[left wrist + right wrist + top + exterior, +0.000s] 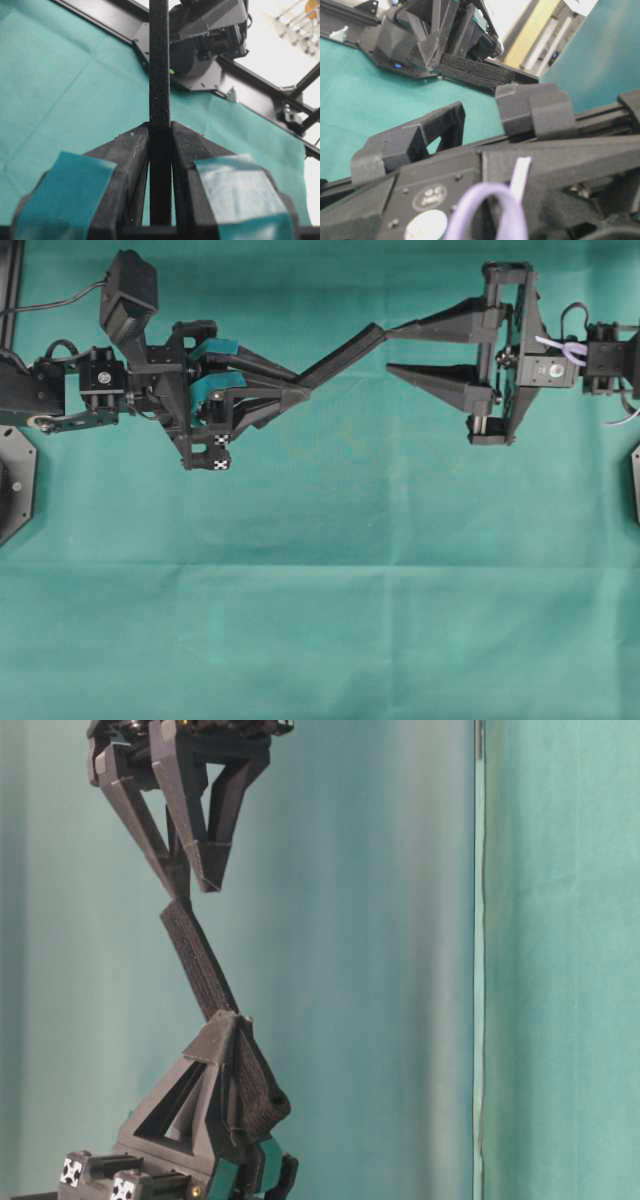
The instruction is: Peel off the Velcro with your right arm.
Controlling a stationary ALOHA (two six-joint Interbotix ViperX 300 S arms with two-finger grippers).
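Clamping the Velcro [343, 355] in its left claw [295, 385], the robot sets the right claw [392, 350], jaws apart, at the free end; pinching and pulling seem due next.

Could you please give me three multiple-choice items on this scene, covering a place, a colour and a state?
1. Where is the thin flat black Velcro strap?
A. lying on the cloth
B. in the air between the two grippers
C. under the right arm

2. What colour are the left gripper's finger pads?
A. teal
B. red
C. white

3. How do the right gripper's fingers stand?
A. pressed shut on nothing
B. apart, one fingertip at the strap's end
C. out of sight

B: the strap spans the gap. A: teal shows on both pads. B: a gap separates the fingers.
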